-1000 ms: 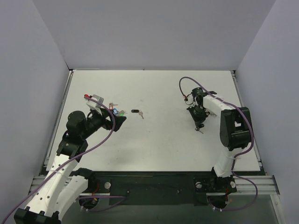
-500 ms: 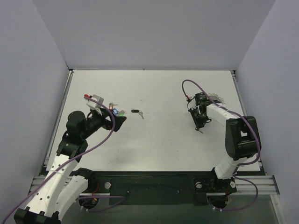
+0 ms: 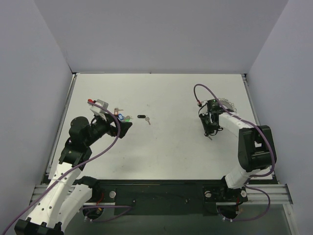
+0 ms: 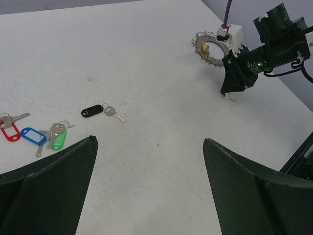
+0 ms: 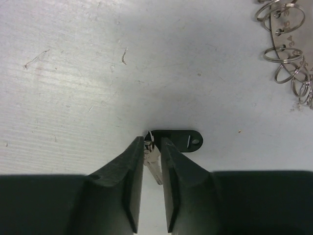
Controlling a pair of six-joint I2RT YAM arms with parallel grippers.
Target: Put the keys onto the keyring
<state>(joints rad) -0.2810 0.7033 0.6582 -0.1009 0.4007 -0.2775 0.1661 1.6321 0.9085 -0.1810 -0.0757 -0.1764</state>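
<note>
The keyring point(image 3: 226, 103) lies at the table's right, a wire loop fringed with small rings point(image 5: 287, 49), with a yellow tag inside it point(image 4: 204, 47). My right gripper point(image 3: 210, 135) points down just in front of the keyring. Its jaws point(image 5: 152, 143) stand a narrow gap apart around a silver key point(image 5: 154, 164) whose black tag point(image 5: 181, 140) rests on the table. A second black-tagged key point(image 4: 93, 110) lies mid-table. Red point(image 4: 10, 132), blue point(image 4: 32, 135) and green point(image 4: 59, 140) tagged keys lie at the left. My left gripper point(image 4: 149, 141) hovers wide open and holds nothing.
The white table point(image 3: 161, 147) is walled by grey panels on three sides. A small red and silver piece point(image 3: 98, 102) sits by the left arm's wrist. The right arm's purple cable point(image 3: 203, 90) arches over the keyring area.
The right arm's wrist has shifted right and uncovered the keyring. Its jaws have parted slightly around the black-tagged key. The left arm has stayed still.
</note>
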